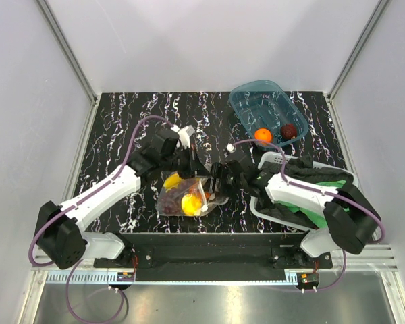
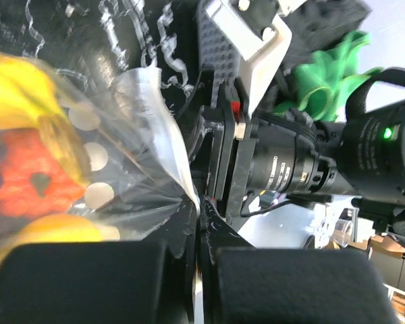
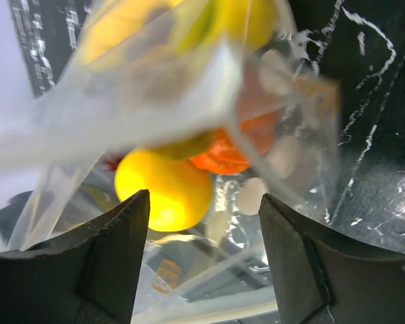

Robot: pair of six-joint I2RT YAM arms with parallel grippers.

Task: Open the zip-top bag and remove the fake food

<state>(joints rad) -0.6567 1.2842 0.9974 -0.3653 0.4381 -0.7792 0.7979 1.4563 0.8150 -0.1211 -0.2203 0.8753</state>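
- How far along?
- Partway at best. On the table (image 1: 121,135), far right, a blue tub (image 1: 256,108) with one orange fruit (image 1: 262,135) and one dark red fruit (image 1: 288,129) inside. Possibly a first share of the emptying, though impossible to confirm.
- And the zip-top bag (image 1: 187,197)?
- Slumped mid-table, between the two arms. Plenty of fake food (image 1: 191,203) inside: yellow banana, a yellow round piece, something orange, dark grapes. So most of the removing left to do.
- Opened yet?
- Yes. Blurred in the right wrist view; loose film near the top, but a clear gap with food showing.
- Grips?
- Left end effector (image 2: 199,229) clamped on the bag's edge, pads (image 2: 88,283) pressed together over a fold of film. Right end effector (image 3: 202,209) spread wide, fingers (image 3: 115,256) either side of the bag, gripping nothing as far as visible.
- Next, then?
- Probably a reach into the open bag, then a piece of food out.
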